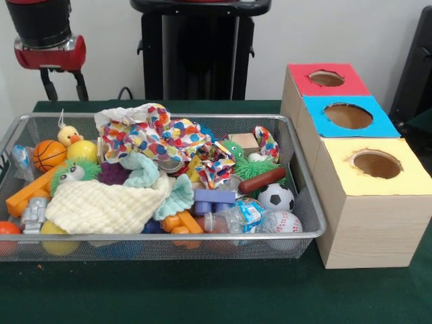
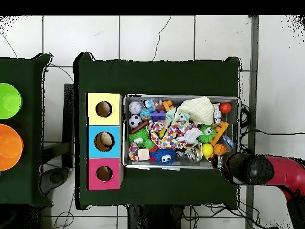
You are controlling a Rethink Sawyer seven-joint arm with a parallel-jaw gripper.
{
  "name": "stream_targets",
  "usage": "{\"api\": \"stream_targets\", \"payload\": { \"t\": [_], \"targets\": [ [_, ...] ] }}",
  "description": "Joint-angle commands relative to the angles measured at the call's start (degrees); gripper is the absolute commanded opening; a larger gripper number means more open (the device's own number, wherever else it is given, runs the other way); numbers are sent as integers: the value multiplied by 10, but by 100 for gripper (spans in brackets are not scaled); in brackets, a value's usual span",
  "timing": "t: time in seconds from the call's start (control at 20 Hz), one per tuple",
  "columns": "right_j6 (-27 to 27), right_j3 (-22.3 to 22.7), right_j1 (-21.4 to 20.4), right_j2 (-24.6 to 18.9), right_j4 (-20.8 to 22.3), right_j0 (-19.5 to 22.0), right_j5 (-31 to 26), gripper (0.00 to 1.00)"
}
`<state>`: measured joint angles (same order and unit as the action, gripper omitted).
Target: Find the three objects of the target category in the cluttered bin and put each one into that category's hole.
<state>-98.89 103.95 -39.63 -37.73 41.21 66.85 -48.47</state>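
The wire mesh bin [image 1: 169, 237] fills the left and middle of the table and is heaped with toys; it also shows in the overhead view [image 2: 179, 97]. A fluffy yellow duckling [image 1: 69, 136] sits at its far left corner. Two green spiky creatures with eyes lie in it, one on the left [image 1: 71, 173] and one right of centre [image 1: 237, 151]. My gripper [image 1: 64, 89] hangs above and behind the bin's far left corner, a little above the duckling, open and empty. In the overhead view only the arm [image 2: 253, 169] shows, and it covers that corner.
Three wooden boxes stand right of the bin, with a red-topped hole [image 1: 327, 78], a blue-topped hole [image 1: 348, 116] and a yellow-topped hole [image 1: 376, 164]. A yellow cloth [image 1: 101, 206], a spotted cloth [image 1: 155, 138], a basketball [image 1: 49, 154], a soccer ball [image 1: 276, 197] and a baseball [image 1: 283, 221] lie in the bin.
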Motion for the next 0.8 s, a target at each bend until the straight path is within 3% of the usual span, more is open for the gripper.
{"api": "stream_targets", "payload": {
  "t": [0.05,0.3,0.45,0.6,0.8],
  "targets": [
    [102,-19,29,-16,66,-7,80,100],
    [86,-17,52,11,161,-12,165,100],
    [70,-14,60,20,189,-13,195,100],
    [53,-16,72,28,184,-18,199,100],
    [18,-16,124,51,126,-21,162,100]
  ]
}}
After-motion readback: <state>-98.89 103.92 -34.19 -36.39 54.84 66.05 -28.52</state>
